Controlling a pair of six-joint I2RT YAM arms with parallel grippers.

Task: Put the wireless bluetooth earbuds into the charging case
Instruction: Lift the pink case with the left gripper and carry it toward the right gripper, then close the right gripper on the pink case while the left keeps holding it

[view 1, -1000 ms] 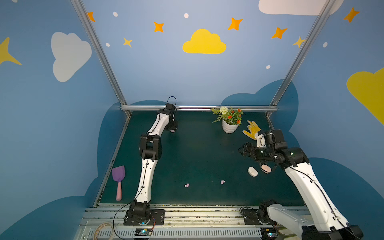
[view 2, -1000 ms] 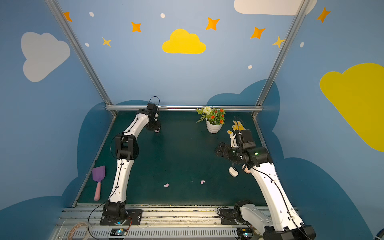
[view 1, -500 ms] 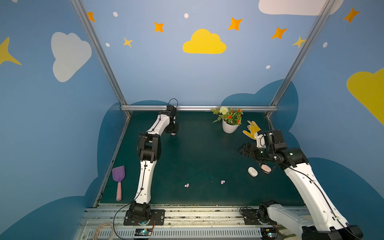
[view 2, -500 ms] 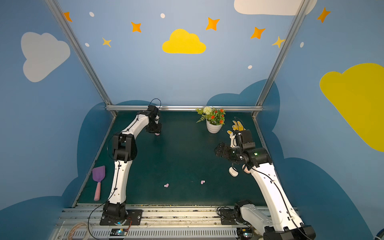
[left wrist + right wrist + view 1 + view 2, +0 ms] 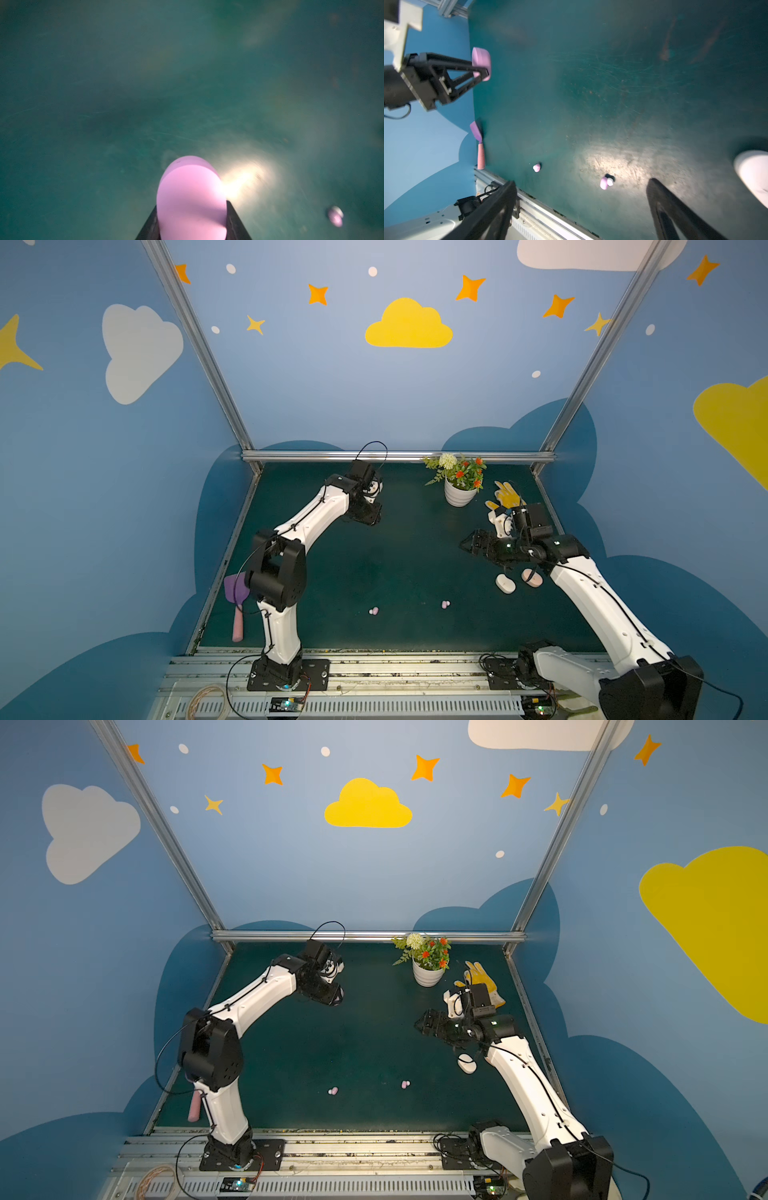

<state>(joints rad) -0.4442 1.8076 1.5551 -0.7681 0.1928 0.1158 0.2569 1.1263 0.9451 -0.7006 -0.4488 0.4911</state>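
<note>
A potted plant (image 5: pixel 459 489) and yellow glove (image 5: pixel 508 494) sit at the back of my desk (image 5: pixel 415 564), a purple spatula (image 5: pixel 236 593) at its left edge, and a white case (image 5: pixel 505 583) and pink case (image 5: pixel 532 576) beneath my right arm. My left jaws grip the lilac charging case (image 5: pixel 481 62) above the desk; my right jaws stand wide open, empty. One earbud (image 5: pixel 445 604) and another earbud (image 5: pixel 373 610) lie near the front edge, well apart from both jaws.
</note>
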